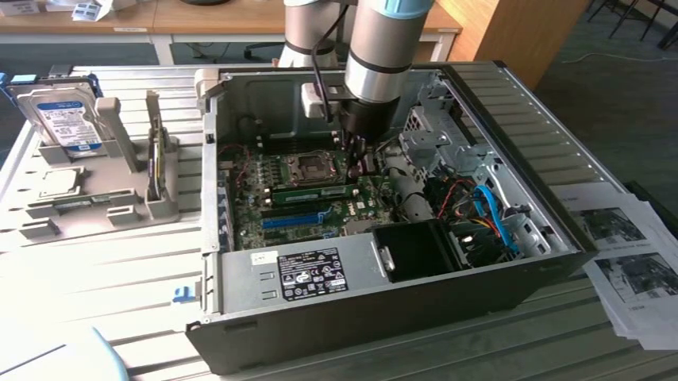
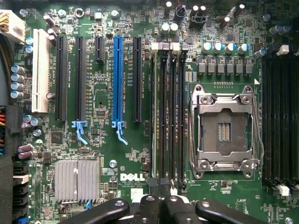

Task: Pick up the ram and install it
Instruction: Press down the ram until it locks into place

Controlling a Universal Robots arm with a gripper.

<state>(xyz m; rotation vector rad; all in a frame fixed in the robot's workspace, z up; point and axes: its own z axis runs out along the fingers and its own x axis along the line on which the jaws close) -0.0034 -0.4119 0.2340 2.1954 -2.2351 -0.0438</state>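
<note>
- One power supply [image 1: 307,270] with a black-and-white label lies nearest in the exterior view, inside the front wall of the open computer case [image 1: 371,325]
- Some printed sheets of paper [image 1: 625,254] lie on the slatted table [image 1: 106,270] at the exterior view's right, just beside the case
- Beyond the power supply sits a black fan housing [image 1: 424,246], with blue cables [image 1: 490,210] near it on the exterior view's right
- Next comes the green motherboard [image 1: 360,208], with a long blue slot [image 1: 291,220] [image 2: 117,79] lying across it
- The ram [image 1: 313,193] [image 2: 153,116] sits just past the blue slot, standing on edge in the memory slot farthest from the empty processor socket [image 1: 310,165] [image 2: 224,130]; its pale label faces the exterior camera
- The gripper [image 1: 353,171] [image 2: 159,189] hangs straight down from the arm [image 1: 382,48] over the end of the ram at the exterior view's right, its fingers [image 2: 148,205] pressed together with nothing between them
- Whether the fingertips touch the ram's top edge cannot be told
- In the wrist view a ribbed silver heat sink [image 2: 77,179] lies well apart from the ram, on the far side of the blue slot
- Farther off, at the exterior view's left, a grey tray [image 1: 95,198] holds a hard drive [image 1: 66,119] standing upright
</note>
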